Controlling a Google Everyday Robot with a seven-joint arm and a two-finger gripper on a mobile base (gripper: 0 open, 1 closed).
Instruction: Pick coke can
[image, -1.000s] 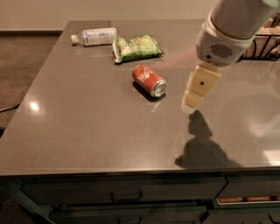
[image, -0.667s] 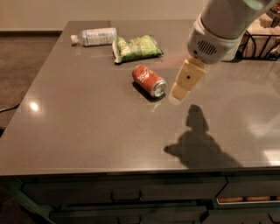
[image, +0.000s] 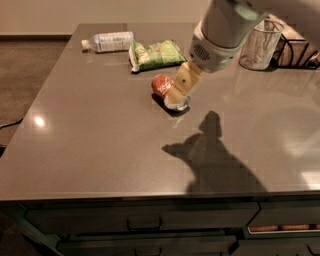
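Observation:
The coke can (image: 162, 85) lies on its side on the grey table (image: 100, 145), a little behind the middle. It is red with a silver end. My gripper (image: 180, 94) hangs from the white arm that comes in from the upper right. It is well above the can's right end and covers that part of it. Only the can's left half shows.
A green snack bag (image: 156, 54) lies just behind the can. A clear plastic bottle (image: 107, 41) lies at the back left. A clear cup (image: 260, 45) and a dark wire rack (image: 296, 50) stand at the back right. Drawers (image: 145, 220) run under the front edge.
My gripper has moved left and down from the right of the can until it is over the can's right end. The can has not moved.

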